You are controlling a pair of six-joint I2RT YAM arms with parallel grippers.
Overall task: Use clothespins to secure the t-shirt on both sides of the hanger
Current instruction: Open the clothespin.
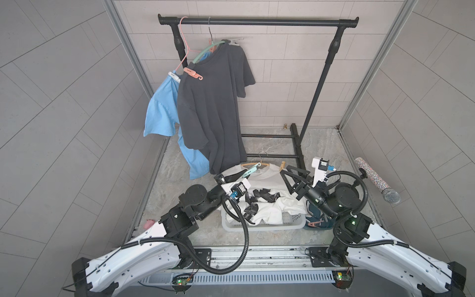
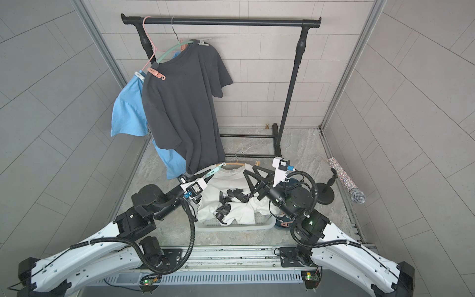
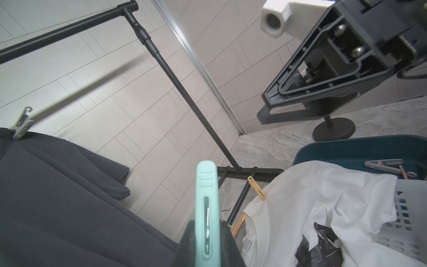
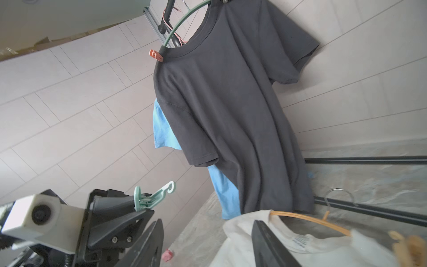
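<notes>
Fingers (image 3: pixel 183 250) of the left gripper (image 1: pixel 239 177) are pressed onto one end of a mint green clothespin (image 3: pixel 206 203), its hooked end pointing out beyond the pads. The peg is held just beside the left end of the wooden hanger (image 1: pixel 253 164). On that hanger lies the white t-shirt (image 1: pixel 267 180), draped over the far rim of the laundry basket (image 1: pixel 259 227). No peg shows on that end, so the left shoulder is judged to be the step in hand.

Right gripper (image 1: pixel 285 171): fingers (image 4: pixel 265 240) spread wide with nothing between them, hovering by the shirt's other shoulder. A pale yellow clothespin (image 3: pixel 256 187) sits at that end of the hanger, apparently clamping cloth to wood. That side looks done.

Further out, spare pegs lie in a dark blue tub (image 3: pixel 346 148) against the basket's right side, probably placed there for the right arm's reach. On the rack (image 1: pixel 257 21) behind, a dark t-shirt (image 1: pixel 213 102) hangs pinned with a coral clothespin (image 1: pixel 192 73), which shows the intended result.
</notes>
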